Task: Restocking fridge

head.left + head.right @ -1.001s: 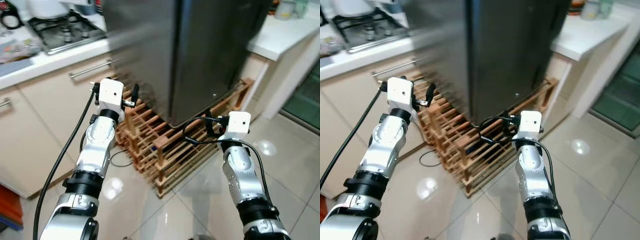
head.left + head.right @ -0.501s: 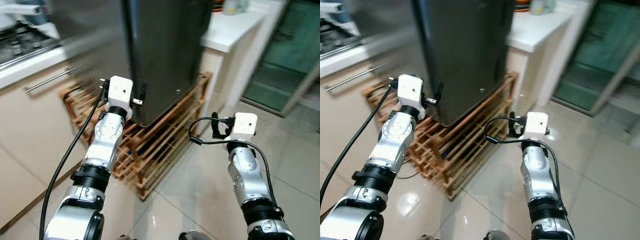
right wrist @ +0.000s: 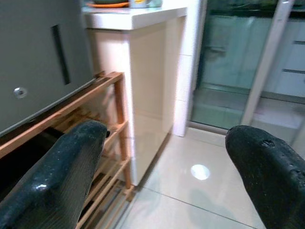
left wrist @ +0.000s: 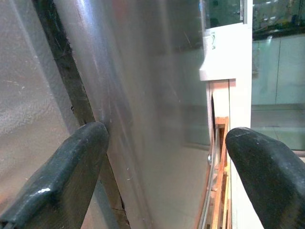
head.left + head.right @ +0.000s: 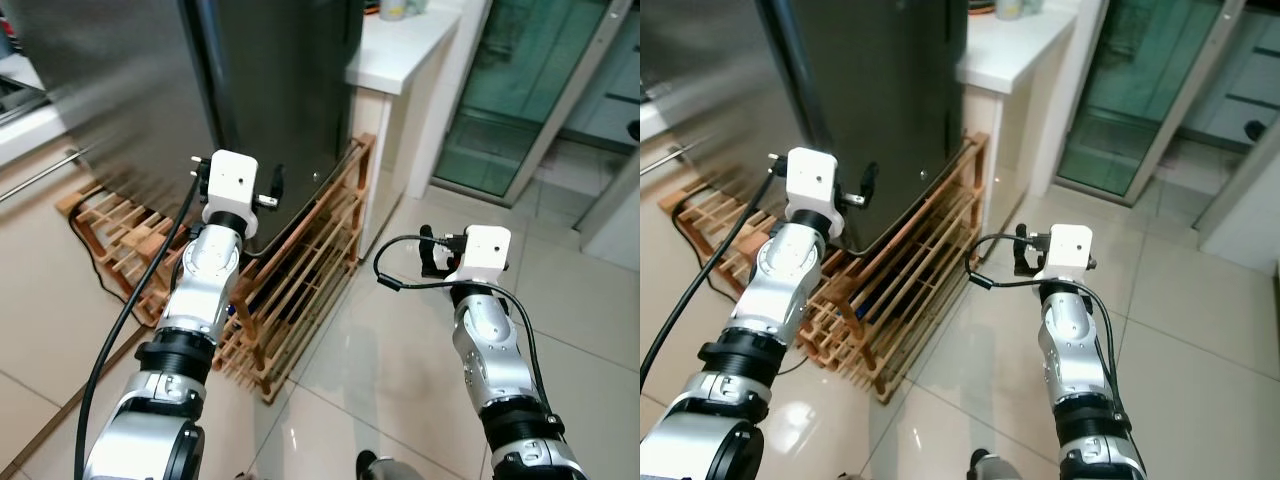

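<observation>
Standing in front of you is the fridge (image 5: 250,90), a tall dark steel cabinet with its doors shut, resting on a low wooden rack (image 5: 300,280) of slats that is sitting on the pale tiled floor (image 5: 400,370). Your left gripper (image 4: 162,176) is hovering close to the fridge's lower front, near the dark seam between its two steel panels, and its jaws are standing spread with nothing between them; the left wrist view is showing one black finger (image 4: 57,176) in front of that seam and the other toward the white table edge. Your right gripper (image 3: 162,176) is hanging out over the open floor, well apart from the fridge, with its jaws likewise spread and holding nothing. It is pointing toward the end of the wooden rack and the cream cabinet beneath the white table (image 5: 410,45) that is standing just beside the fridge. Something orange is lying on that table top, too small to identify. A glass sliding door (image 5: 520,100) with a pale frame is showing beyond the table, on your right.
</observation>
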Controlling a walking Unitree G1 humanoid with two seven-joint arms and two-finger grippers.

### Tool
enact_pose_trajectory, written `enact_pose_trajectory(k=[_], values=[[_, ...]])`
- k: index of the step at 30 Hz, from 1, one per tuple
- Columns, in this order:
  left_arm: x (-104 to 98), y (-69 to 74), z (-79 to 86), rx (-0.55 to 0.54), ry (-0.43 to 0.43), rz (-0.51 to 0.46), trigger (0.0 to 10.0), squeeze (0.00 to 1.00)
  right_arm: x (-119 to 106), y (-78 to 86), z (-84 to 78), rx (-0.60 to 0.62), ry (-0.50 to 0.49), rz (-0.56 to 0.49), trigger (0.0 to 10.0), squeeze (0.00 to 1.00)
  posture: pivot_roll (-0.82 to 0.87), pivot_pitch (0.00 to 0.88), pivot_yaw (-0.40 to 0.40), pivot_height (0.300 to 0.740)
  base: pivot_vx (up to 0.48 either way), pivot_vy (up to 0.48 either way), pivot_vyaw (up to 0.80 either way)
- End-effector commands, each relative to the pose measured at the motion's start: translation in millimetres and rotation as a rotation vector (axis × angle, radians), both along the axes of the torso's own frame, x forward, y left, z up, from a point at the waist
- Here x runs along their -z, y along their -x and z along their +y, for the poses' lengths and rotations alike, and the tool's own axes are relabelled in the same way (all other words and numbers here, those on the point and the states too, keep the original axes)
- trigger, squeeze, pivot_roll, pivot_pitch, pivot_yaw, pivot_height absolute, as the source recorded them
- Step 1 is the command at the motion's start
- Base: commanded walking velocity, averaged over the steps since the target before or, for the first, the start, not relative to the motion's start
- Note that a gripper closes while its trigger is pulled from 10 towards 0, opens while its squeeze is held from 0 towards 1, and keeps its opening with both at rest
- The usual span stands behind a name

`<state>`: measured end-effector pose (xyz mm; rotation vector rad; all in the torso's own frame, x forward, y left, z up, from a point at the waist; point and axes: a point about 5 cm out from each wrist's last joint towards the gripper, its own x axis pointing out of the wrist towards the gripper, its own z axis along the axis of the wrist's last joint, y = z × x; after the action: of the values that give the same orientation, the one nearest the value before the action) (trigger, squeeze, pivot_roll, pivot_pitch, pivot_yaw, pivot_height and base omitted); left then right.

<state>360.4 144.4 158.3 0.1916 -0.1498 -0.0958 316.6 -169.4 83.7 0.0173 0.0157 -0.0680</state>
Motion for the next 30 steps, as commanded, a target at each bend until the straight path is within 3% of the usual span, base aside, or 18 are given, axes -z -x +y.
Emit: enact_pose_trajectory(k=[1, 3, 4, 5, 8, 16, 30], values=[[-2, -1.0, -11.7, 0.049, -0.013, 0.006, 10.0, 0.00, -2, -0.5, -1.2, 0.002, 0.002, -0.012, 10.0, 0.00, -0.09, 0.000, 0.032, 0.740, 0.000, 0.000, -0.70], [-2, -3.5, -11.8, 0.042, -0.006, 0.010, 10.0, 0.00, -2, -0.7, -1.0, 0.001, -0.001, -0.016, 10.0, 0.00, -0.09, 0.000, 0.031, 0.740, 0.000, 0.000, -0.68], [-21, -16.9, -6.8, -0.022, 0.058, -0.013, 10.0, 0.00, 0, 2.9, 0.6, -0.006, 0.004, -0.010, 10.0, 0.00, -0.13, 0.000, 0.036, 0.740, 0.000, 0.000, 0.00], [-21, -16.9, -6.8, -0.022, 0.058, -0.013, 10.0, 0.00, 0, 2.9, 0.6, -0.006, 0.004, -0.010, 10.0, 0.00, -0.13, 0.000, 0.036, 0.740, 0.000, 0.000, 0.00], [-49, -29.9, 1.0, -0.129, 0.178, -0.056, 10.0, 0.00, 3, 6.4, 1.8, -0.016, 0.013, 0.000, 10.0, 0.00, -0.12, 0.000, 0.033, 0.740, 0.000, 0.000, 0.00], [-48, -23.4, 7.4, -0.205, 0.206, -0.073, 10.0, 0.00, 3, 5.9, 0.0, -0.012, 0.014, 0.001, 10.0, 0.00, -0.12, 0.000, 0.035, 0.740, 0.000, 0.000, 0.00], [-45, -31.4, 11.3, -0.224, 0.174, -0.048, 10.0, 0.00, 7, 6.8, 3.9, -0.019, 0.006, 0.016, 10.0, 0.00, -0.12, 0.000, 0.035, 0.740, 0.000, 0.000, 0.00]])
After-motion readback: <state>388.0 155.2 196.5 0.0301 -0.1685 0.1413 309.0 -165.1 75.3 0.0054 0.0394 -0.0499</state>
